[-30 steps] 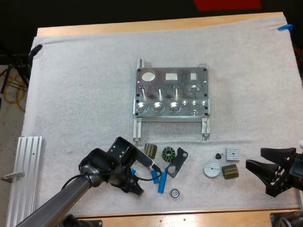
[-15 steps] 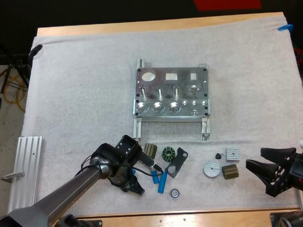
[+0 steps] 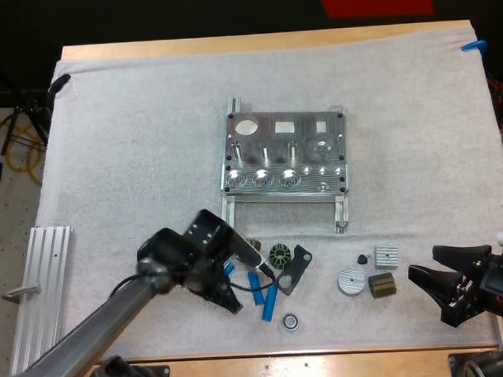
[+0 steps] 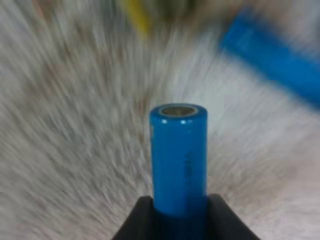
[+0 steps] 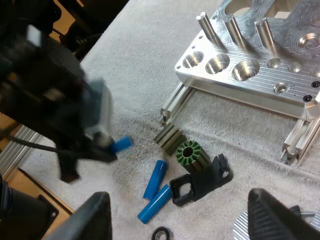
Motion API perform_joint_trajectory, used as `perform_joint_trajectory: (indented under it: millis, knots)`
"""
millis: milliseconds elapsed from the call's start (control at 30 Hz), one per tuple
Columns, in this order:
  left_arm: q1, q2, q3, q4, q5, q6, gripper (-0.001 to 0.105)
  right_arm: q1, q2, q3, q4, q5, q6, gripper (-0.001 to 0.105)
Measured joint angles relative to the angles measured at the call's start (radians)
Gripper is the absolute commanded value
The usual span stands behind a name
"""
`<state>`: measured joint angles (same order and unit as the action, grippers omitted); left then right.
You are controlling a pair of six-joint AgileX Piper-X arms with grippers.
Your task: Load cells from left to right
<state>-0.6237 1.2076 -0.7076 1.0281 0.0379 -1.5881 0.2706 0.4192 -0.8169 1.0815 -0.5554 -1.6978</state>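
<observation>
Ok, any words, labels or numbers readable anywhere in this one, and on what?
Nothing can be read.
Blue cell, clamped in the left gripper: a faint line of print runs along its side, too blurred to read.
Metal fixture: no legible marking.

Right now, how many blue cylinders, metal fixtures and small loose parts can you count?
Blue cylinders: 3, one held in the left gripper, two lying on the mat
Metal fixture: 1
Small loose parts: 8
Total: 12
</observation>
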Motion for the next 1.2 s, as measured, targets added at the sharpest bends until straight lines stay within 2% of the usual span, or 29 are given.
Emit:
perform_joint_trajectory:
  millis: [167,267,500,600,700,767,1000,1133,1200]
  knots:
    - [0.000,-0.168,-0.110,0.045,0.074,0.145,0.000,0.000,0.022,0.000,0.000,-0.017,0.012,0.058]
    - [0.000,-0.241,-0.159,0.065,0.126,0.192,0.000,0.000,0.076,0.000,0.000,-0.065,0.019,0.058]
    - [0.000,-0.298,-0.214,0.071,0.172,0.216,0.000,0.000,0.204,0.000,-0.060,-0.123,0.056,0.058]
    - [0.000,-0.297,-0.214,0.087,0.183,0.219,0.000,0.000,0.257,0.000,-0.120,-0.148,0.083,0.048]
    - [0.000,-0.297,-0.214,0.100,0.185,0.219,0.000,0.000,0.316,0.000,-0.174,-0.188,0.098,0.034]
    - [0.000,-0.297,-0.214,0.109,0.185,0.220,0.000,0.000,0.366,0.000,-0.218,-0.218,0.105,0.031]
    - [0.000,-0.297,-0.214,0.117,0.199,0.241,0.000,0.031,0.460,0.000,-0.302,-0.272,0.113,0.033]
    - [0.000,-0.297,-0.214,0.117,0.210,0.270,0.000,0.148,0.513,0.000,-0.371,-0.260,0.129,0.045]
    - [0.000,-0.297,-0.214,0.117,0.218,0.277,0.000,0.210,0.540,0.000,-0.408,-0.235,0.146,0.046]
